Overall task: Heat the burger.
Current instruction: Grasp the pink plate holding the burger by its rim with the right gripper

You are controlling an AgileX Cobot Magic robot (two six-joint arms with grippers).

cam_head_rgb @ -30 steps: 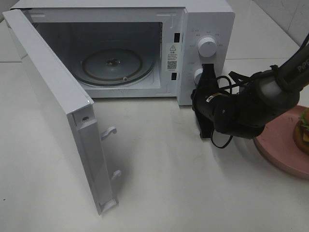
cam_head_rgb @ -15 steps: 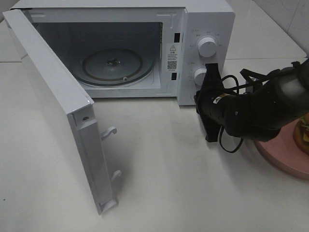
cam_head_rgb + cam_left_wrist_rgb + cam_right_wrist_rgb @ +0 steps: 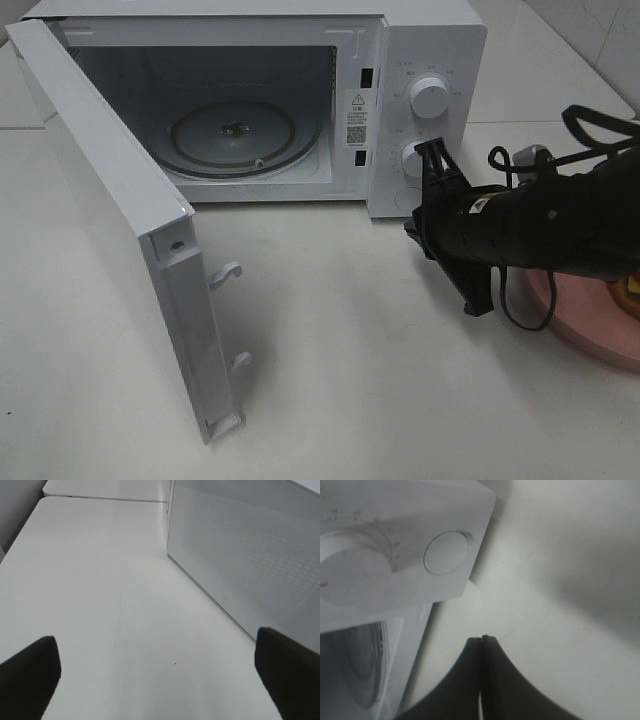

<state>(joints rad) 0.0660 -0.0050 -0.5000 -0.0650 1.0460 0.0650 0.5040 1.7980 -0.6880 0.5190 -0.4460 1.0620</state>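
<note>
- While the microwave [image 3: 430, 40] stands with its door [image 3: 100, 200] swung wide, the glass turntable [image 3: 232, 135] shows inside.
- The right gripper [image 3: 482, 642], jaws pressed together, hovers by the control panel's lower corner.
- The left gripper [image 3: 155, 647] is spread wide above the table [image 3: 100, 580], beside the door's dotted panel.
- The burger [image 3: 633, 292] sits on the pink plate [image 3: 590, 325] at far right, mostly hidden behind the right arm.

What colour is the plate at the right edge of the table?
The plate is pink, best seen in the exterior high view.
</note>
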